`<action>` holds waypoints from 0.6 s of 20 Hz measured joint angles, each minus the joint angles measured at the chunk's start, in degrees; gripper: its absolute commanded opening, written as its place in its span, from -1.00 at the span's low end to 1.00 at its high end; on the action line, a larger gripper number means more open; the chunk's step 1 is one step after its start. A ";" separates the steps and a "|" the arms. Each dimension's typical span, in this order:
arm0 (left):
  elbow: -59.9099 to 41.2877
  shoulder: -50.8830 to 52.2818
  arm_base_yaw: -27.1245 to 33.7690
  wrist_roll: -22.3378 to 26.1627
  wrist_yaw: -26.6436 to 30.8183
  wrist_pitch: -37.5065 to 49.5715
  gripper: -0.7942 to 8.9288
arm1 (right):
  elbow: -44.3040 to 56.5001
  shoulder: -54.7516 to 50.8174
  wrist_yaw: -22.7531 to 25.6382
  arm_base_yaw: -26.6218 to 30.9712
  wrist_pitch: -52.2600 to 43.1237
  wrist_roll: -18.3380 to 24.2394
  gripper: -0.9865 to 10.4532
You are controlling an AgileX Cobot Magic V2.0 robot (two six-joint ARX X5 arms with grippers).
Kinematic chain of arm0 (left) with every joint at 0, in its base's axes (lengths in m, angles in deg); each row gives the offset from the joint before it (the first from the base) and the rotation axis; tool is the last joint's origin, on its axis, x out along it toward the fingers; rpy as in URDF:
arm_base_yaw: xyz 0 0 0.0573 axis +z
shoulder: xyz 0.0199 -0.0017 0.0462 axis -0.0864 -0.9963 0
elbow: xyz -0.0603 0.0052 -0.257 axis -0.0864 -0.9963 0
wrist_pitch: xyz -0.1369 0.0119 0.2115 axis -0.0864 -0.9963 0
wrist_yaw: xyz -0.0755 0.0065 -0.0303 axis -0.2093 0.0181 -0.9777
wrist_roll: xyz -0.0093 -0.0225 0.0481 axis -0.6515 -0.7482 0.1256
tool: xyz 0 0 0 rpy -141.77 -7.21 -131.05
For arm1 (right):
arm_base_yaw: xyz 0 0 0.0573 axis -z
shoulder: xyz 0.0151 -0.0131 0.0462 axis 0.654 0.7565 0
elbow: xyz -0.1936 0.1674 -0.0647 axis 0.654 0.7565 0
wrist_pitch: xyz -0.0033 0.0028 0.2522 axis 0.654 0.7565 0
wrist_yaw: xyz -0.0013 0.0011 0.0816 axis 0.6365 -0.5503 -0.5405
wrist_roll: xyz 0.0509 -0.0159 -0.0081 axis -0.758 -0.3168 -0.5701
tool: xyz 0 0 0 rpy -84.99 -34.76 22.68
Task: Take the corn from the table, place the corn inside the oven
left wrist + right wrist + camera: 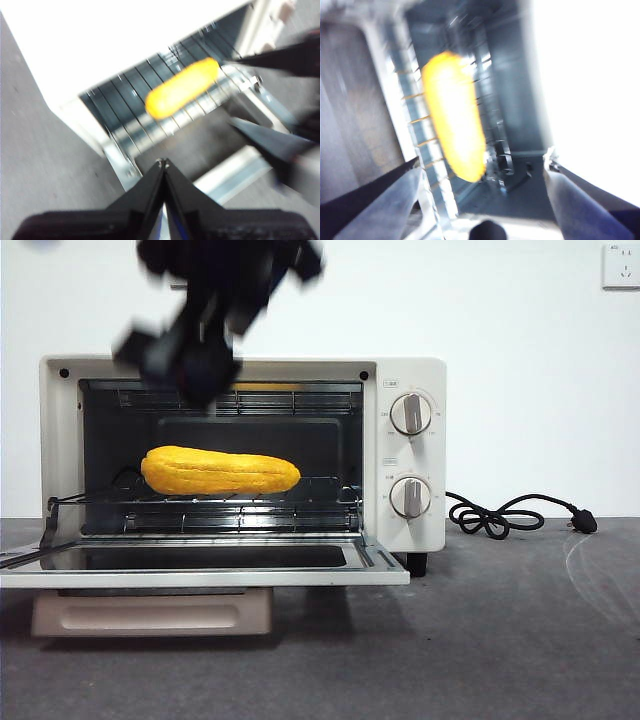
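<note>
Corn (220, 471) on oven (415, 455) rack, door down. Right end effector (485, 200) spread, empty; left end effector (164, 167) pressed together.

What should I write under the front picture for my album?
Corn lies on the rack inside the open oven, a gripper above it.
</note>
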 measured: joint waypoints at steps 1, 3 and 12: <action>0.00 -0.50 0.35 0.02 -0.04 0.94 -0.85 | -0.02 -2.49 -0.02 -1.05 2.40 -1.55 -0.12; 0.00 -1.88 0.85 0.17 -0.28 3.17 -0.85 | -0.02 -7.15 -0.02 -3.37 8.85 -5.95 -0.36; 0.00 -8.70 7.08 2.54 -21.97 6.93 -0.85 | -0.02 -21.64 -10.27 -4.44 30.21 -28.41 -0.85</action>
